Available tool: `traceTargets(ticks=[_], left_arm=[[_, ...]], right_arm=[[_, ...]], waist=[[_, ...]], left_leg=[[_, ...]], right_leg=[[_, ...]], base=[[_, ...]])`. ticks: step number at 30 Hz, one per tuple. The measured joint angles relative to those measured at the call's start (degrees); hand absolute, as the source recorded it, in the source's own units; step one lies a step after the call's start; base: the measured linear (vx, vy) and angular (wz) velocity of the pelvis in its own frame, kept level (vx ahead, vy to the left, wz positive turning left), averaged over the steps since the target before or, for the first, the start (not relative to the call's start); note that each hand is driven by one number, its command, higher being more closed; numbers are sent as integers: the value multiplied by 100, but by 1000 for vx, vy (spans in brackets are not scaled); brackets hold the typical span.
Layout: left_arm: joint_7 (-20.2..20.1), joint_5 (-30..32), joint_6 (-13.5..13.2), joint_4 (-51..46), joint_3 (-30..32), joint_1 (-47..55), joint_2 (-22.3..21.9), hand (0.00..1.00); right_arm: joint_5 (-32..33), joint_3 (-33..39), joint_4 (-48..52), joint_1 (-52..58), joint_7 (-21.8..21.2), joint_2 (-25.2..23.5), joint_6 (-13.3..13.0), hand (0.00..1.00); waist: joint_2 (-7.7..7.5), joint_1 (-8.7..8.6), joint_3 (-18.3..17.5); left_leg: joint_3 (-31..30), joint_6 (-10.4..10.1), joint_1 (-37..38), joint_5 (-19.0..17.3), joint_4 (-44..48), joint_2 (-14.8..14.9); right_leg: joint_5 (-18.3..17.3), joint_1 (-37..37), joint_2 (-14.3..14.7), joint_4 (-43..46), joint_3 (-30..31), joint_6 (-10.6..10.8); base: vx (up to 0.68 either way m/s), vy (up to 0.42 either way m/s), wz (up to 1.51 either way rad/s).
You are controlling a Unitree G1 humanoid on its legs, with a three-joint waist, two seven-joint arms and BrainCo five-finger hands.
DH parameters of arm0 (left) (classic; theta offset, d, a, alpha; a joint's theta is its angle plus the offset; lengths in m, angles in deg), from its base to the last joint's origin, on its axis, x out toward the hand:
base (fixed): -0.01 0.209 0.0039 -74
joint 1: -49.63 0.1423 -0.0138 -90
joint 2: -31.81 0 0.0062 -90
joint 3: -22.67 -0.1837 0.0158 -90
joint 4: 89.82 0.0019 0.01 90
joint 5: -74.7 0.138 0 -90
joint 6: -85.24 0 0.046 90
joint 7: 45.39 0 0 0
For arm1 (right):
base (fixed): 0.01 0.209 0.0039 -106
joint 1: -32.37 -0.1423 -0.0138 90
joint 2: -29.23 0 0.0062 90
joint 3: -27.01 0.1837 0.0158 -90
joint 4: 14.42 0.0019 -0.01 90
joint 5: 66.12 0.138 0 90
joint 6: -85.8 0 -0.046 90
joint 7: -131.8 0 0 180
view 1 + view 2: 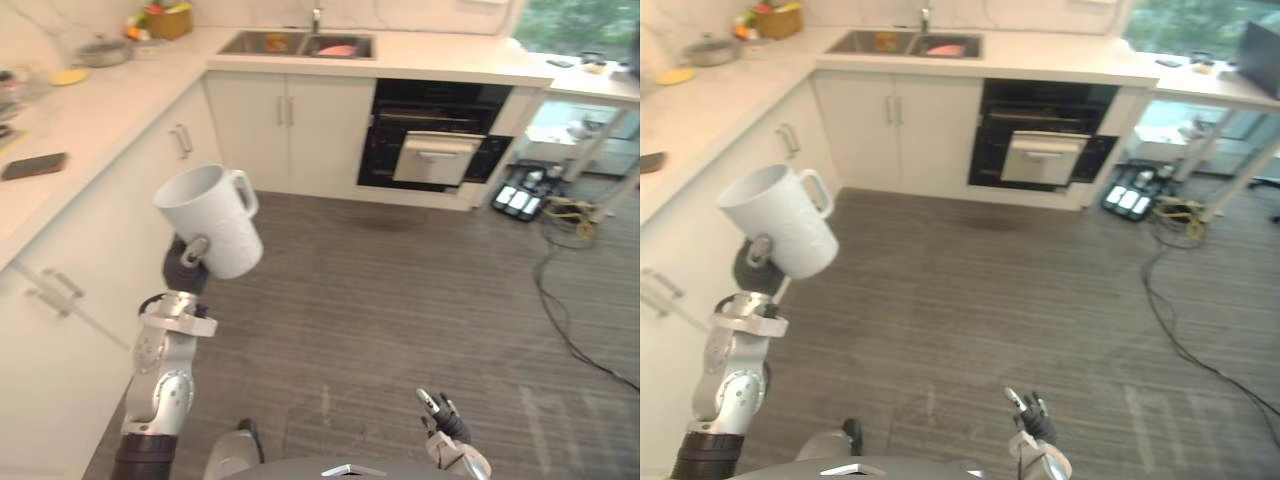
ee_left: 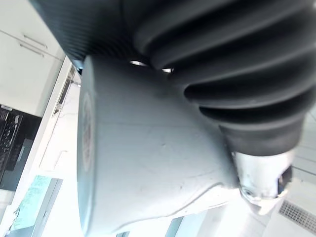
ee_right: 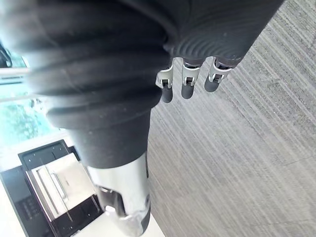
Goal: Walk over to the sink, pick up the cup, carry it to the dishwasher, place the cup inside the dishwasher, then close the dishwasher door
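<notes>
Right hand (image 1: 440, 412) hangs low with relaxed fingers, left hand (image 1: 186, 268) grips the cup (image 1: 212, 218) tilted above the floor (image 1: 400, 290), so hold it steady walking toward the open dishwasher (image 1: 437, 150) under the bench (image 1: 440, 60).

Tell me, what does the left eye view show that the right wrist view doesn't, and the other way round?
The left eye view adds the white cup held up in the left hand, the sink and a dark phone on the counter. The right wrist view adds a close look along the right hand, fingers relaxed above the floor. Both take in that hand, the grey striped floor and the dark dishwasher with its pale door part open.
</notes>
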Motion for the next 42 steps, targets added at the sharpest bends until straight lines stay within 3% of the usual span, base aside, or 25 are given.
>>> traceTargets(ticks=[2,3,4,5,7,9,10,11,13,15,16,17,18,21,23,24,26,28,30,32,34,37,39,40,42], left_arm=[[98,408,-240,-135,35,15,-127,100],[165,494,-276,-223,41,43,-152,100],[329,715,-358,-344,32,133,-234,100],[528,902,-429,-397,15,199,-366,100],[904,1069,-584,-392,17,298,-479,100],[1133,1091,-792,-367,15,302,-532,100],[1191,1092,-892,-313,12,276,-525,100],[1190,1094,-960,-156,11,168,-516,100],[1168,1091,-979,131,-46,75,-430,100],[1079,1081,-977,282,-210,148,-300,100],[1018,1074,-977,282,-226,151,-332,100],[902,1022,-988,260,-343,169,-459,100],[766,967,-1026,211,-470,92,-479,100],[662,981,-1022,205,-789,-43,-567,100],[675,984,-1022,80,-997,-50,-716,100],[673,984,-1011,30,-1013,-55,-733,100],[670,972,-955,-13,-1024,-66,-713,100],[686,919,-871,-76,-1064,-62,-601,100],[780,904,-707,-274,-1083,-59,-449,100],[805,878,-496,-486,-919,-25,-329,100],[738,840,-446,-468,-573,-7,-333,100],[536,741,-470,-450,-8,82,-284,100],[523,691,-510,-429,300,109,-84,100],[521,685,-540,-429,345,106,-56,100],[542,683,-555,-427,350,189,-80,100]], right_arm=[[-139,202,106,43,-111,-13,20,0],[-253,203,118,-1,-173,-10,20,0],[-504,193,121,-38,-271,-3,22,0],[-697,125,115,-38,-354,-26,32,0],[-768,-87,116,-22,-454,-63,162,0],[-672,-182,237,64,-442,-155,240,0],[-666,-181,271,159,-409,-184,334,0],[-671,-57,188,222,-354,-226,391,0],[-671,237,-150,325,-268,-262,364,0],[-638,477,-515,714,-115,-236,387,0],[-539,539,-589,810,-66,-221,394,0],[-354,727,-652,920,43,-149,419,0],[-208,943,-643,905,64,-133,434,0],[-209,1242,-698,885,181,-261,541,0],[-217,1666,-913,949,249,-402,599,0],[-218,1723,-958,978,249,-424,603,0],[-199,1934,-1183,1076,220,-389,545,0],[-109,1933,-1238,1004,112,-336,440,0],[-52,1777,-1267,801,30,-193,357,0],[24,1514,-1294,467,34,39,332,0],[140,1435,-1291,316,36,157,307,0],[203,1428,-1308,143,57,335,253,0],[198,1425,-1313,108,56,60,323,0],[197,1438,-1315,131,74,12,405,0],[128,1458,-1320,142,195,-18,613,0]], waist=[[-119,51,45],[-125,80,103],[-51,57,180],[103,-33,269],[319,-125,319],[394,-173,366],[436,-235,405],[394,-287,438],[270,-330,467],[40,-426,353],[64,-446,319],[427,-430,247],[653,-412,183],[668,-475,198],[748,-447,195],[799,-451,180],[853,-472,155],[825,-366,159],[807,-271,170],[764,-201,217],[767,-103,218],[873,85,212],[391,-26,198],[263,-59,217],[275,-52,279]], left_leg=[[415,275,264,-426,268,-213],[544,347,411,-528,275,-268],[673,467,712,-705,258,-350],[699,535,974,-859,206,-340],[704,587,1344,-988,-49,-209],[713,512,1685,-941,-525,-186],[713,484,1822,-926,-712,-139],[632,433,1949,-988,-803,-113],[448,261,2176,-1142,-844,-175],[106,53,2555,-1544,-770,-299],[18,-3,2626,-1662,-720,-254],[-15,-45,2660,-1837,-704,12],[9,-18,2656,-1857,-679,145],[180,-3,2561,-1526,338,254],[300,-656,1712,-498,2696,820],[342,-797,1466,-399,3229,967],[1023,-280,828,-739,3924,1340],[1395,16,595,-983,3011,1223],[1140,-48,322,-996,1511,830],[564,-300,77,-449,-253,473],[488,-414,-22,33,-849,450],[332,-259,56,892,-842,454],[558,45,41,284,-275,87],[643,124,85,102,-185,-31],[851,305,502,-42,-329,-122]], right_leg=[[550,-776,-521,1615,-373,282],[861,-1011,-729,2069,-531,282],[1654,-1343,-1121,2748,-901,-10],[1737,-1575,-1269,3332,-1157,-338],[1121,-2045,-1066,3851,-1610,-393],[723,-2388,-664,2990,-2022,-313],[750,-2481,-294,1666,-2179,-252],[1116,-2539,-8,329,-2193,-63],[1816,-2531,93,-874,-2219,215],[2253,-2455,51,-762,-1946,56],[2471,-2461,90,-576,-1860,111],[2060,-2595,256,-168,-1948,-62],[1656,-2774,309,262,-2054,-87],[1025,-2562,288,705,-2101,-95],[748,-1910,481,428,-2088,-106],[720,-1754,517,315,-2095,-117],[726,-1037,540,-286,-2082,-156],[730,-726,379,-603,-2030,-160],[736,-651,264,-769,-1747,-169],[727,-412,147,-1002,-1358,-86],[620,-171,98,-1107,-1159,135],[356,60,123,-1060,-609,493],[363,152,-400,-941,-838,495],[392,125,-559,-783,-846,499],[631,-166,-819,38,-1247,524]], base=[[346,360,-57],[300,344,-76],[275,324,-57],[319,338,-49],[251,217,-22],[302,135,-6],[387,36,25],[344,-15,46],[336,-69,62],[511,-156,76],[632,-177,62],[473,-101,26],[567,-125,19],[410,-150,6],[433,-103,-19],[410,-28,-15],[394,13,-16],[363,76,-44],[340,151,-67],[394,223,-67],[421,306,-72],[463,459,-110],[441,422,-45],[373,312,-11],[318,242,-36]])
